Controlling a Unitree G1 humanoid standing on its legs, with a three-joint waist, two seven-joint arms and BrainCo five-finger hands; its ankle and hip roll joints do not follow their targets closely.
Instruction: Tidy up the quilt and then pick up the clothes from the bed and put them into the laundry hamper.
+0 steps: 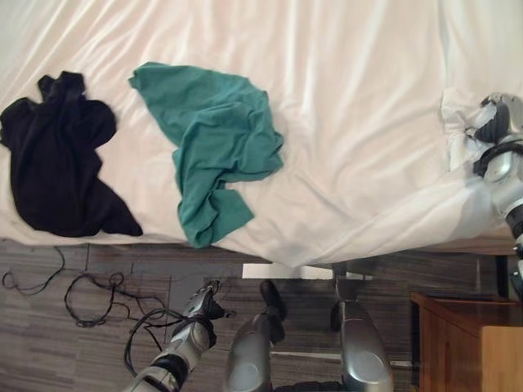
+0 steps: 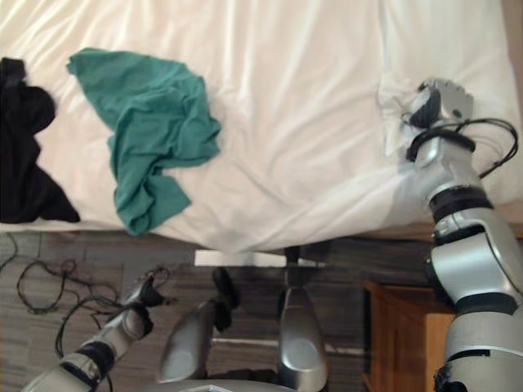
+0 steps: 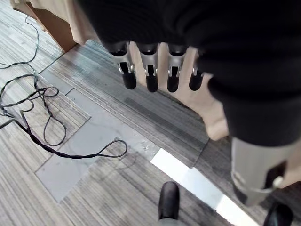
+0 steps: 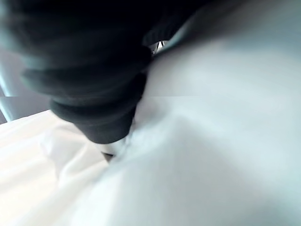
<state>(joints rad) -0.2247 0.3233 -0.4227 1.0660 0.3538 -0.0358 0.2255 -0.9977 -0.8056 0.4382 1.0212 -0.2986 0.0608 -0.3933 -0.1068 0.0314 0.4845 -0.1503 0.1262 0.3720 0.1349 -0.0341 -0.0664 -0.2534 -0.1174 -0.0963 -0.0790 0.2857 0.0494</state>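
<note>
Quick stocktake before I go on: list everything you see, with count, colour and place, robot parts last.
Quilt: one, white, spread over the bed, bunched at the robot's right.
Green garment: one, teal green, crumpled on the quilt near the bed's front edge, left of centre.
Black garment: one, black, crumpled on the quilt at the far left, apart from the green one.
Wooden cabinet: one, brown, on the floor at the lower right.
Floor: grey planks, in front of the bed.
Left hand: low over the floor, fingers relaxed, holding nothing.
Right hand: on the quilt's bunched edge at the right.
</note>
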